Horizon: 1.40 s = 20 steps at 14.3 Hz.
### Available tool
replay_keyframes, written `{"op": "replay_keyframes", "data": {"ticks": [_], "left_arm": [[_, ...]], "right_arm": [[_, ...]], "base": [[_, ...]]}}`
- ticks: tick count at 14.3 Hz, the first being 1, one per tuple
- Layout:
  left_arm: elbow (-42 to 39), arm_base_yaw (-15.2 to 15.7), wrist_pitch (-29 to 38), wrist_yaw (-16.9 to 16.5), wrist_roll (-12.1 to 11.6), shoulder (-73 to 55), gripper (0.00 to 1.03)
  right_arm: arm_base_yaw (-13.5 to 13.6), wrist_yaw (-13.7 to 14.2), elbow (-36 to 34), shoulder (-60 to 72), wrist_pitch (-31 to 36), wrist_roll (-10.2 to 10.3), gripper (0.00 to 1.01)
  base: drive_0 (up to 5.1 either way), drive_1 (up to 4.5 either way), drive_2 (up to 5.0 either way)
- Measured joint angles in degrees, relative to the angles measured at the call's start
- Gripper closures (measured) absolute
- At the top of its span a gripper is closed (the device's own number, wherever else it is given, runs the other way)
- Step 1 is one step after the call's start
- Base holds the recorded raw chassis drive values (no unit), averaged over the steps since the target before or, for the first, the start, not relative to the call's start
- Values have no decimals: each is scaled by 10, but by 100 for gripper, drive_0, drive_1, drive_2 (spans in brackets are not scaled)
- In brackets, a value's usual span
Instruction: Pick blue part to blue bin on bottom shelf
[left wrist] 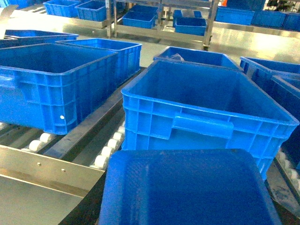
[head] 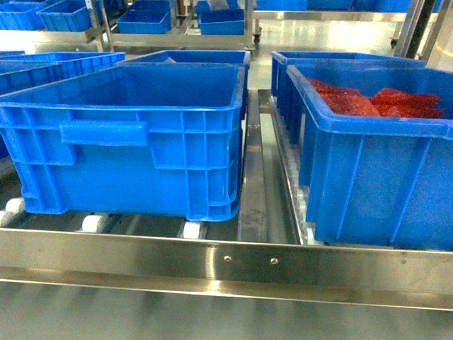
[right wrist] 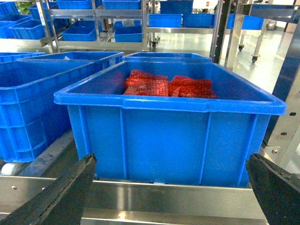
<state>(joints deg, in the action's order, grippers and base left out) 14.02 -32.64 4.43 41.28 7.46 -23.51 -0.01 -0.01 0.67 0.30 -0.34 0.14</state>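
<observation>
- Head view: no arm or gripper in frame.
- Right gripper [right wrist: 168,187]: jaws spread wide. Two dark fingers [right wrist: 56,197] sit at the bottom corners of the right wrist view, one left, one right, nothing between them. Wrist camera looks roughly level, forward.
- Left gripper: dark finger edges visible in the left wrist view. A blue textured slab fills the bottom of that frame between them, so the jaws are closed on it.
</observation>
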Motion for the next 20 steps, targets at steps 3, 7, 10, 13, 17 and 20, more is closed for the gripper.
{"op": "replay_keyframes", "data": {"ticks": [3,7,10,13,17,20], "left_arm": [[0,0,2,0,0,1,60],[0,0,0,0,0,0,60],[0,0,0,1,0,0,60],[0,0,0,0,0,0,60],[0,-2,0,-2,0,-1,60],[0,-1,1,-1,0,0,60]], "right_arm": [[0,0,0,0,0,0,3],[0,0,0,0,1,0,3],[0,0,0,0,2,0,3],[0,0,0,0,1,0,3],[0,0,0,0,1,0,3],[0,0,0,0,1,0,3]], "base": [[-4,262,-270],[-6,391,-402],[178,269,-467],[278,216,-500],[20,20,20],[0,0,0]]}}
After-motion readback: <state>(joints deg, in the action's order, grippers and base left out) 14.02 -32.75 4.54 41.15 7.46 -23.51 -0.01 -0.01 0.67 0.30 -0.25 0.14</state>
